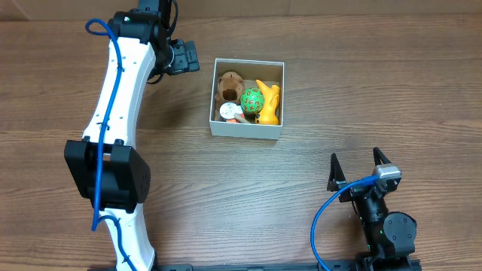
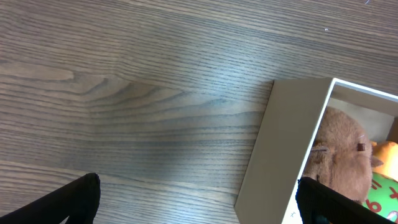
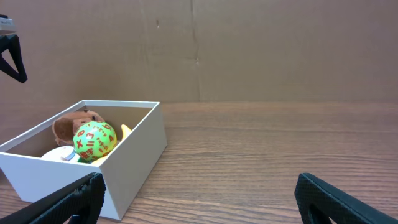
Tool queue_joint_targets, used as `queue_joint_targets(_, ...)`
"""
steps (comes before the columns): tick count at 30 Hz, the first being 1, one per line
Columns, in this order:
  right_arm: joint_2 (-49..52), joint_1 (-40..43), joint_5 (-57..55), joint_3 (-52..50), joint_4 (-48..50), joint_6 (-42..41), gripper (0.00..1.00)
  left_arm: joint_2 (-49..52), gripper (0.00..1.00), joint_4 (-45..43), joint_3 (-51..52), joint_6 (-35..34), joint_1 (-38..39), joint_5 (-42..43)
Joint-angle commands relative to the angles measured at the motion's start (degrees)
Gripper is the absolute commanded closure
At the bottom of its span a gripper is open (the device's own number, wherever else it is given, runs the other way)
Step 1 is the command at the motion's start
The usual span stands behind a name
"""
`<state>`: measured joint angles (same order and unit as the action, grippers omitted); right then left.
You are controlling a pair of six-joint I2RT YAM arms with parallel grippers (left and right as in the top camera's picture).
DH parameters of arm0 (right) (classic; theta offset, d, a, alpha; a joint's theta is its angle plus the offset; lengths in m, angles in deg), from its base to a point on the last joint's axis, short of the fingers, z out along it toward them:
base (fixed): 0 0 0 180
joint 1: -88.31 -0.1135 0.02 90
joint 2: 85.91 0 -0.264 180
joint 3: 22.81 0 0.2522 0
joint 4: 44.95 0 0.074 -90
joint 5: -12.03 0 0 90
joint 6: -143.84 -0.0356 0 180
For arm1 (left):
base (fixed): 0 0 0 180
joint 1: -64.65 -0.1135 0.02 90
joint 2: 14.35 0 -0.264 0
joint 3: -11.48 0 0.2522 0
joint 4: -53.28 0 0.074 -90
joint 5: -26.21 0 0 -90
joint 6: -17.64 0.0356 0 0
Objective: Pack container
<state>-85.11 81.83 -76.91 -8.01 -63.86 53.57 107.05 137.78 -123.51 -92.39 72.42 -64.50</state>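
Note:
The container [image 1: 247,129] is a square white-walled box at the table's middle. It holds a brown plush toy [image 1: 229,85], a green ball with red marks [image 1: 251,99], a yellow toy [image 1: 269,103] and a white round item [image 1: 229,112]. My left gripper [image 1: 183,56] is open and empty just left of the box's far left corner. In the left wrist view the box wall [image 2: 280,149] is on the right, by the right finger, with the plush [image 2: 339,155] inside. My right gripper [image 1: 360,167] is open and empty near the front right. The right wrist view shows the box [image 3: 134,158] and ball [image 3: 94,140].
The wooden table [image 1: 301,188] surrounds the box. A brown cardboard wall [image 3: 249,50] stands behind the table. The left arm's white link [image 1: 120,98] stretches along the left side. A blue cable [image 1: 324,218] loops beside the right arm's base.

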Motion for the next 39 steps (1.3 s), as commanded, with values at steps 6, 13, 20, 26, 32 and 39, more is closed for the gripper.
queue_joint_targets(6, -0.63, -0.20, -0.59, -0.59, 0.33, -0.42, 0.00, -6.25, 0.00, -0.02, -0.17, -0.52, 1.46, -4.24)
queue_joint_targets(13, -0.63, -0.20, -0.59, -0.59, 0.33, -0.42, 0.00, -25.75, 0.00, -0.46, -0.15, 0.02, 7.93, -12.13)
queue_joint_targets(20, -0.63, -0.20, -0.59, -0.59, 0.33, -0.42, 0.00, -45.59, 0.00, -0.50, 2.67, 1.31, 9.84, -13.16)
queue_joint_targets(26, -0.63, -0.20, -0.59, -0.59, 0.33, -0.42, 0.00, -64.87, 0.00, -4.52, 18.88, 1.16, 5.05, -13.22)
queue_joint_targets(32, -0.63, -0.20, -0.59, -0.59, 0.33, -0.42, 0.00, -84.50, 0.00, -12.15, 41.00, 1.16, -1.49, -13.20)
queue_joint_targets(39, -0.63, -0.20, -0.59, -0.59, 0.33, -0.42, 0.00, -102.14, 0.00, -30.97, 69.35, 1.14, -8.37, -11.10)
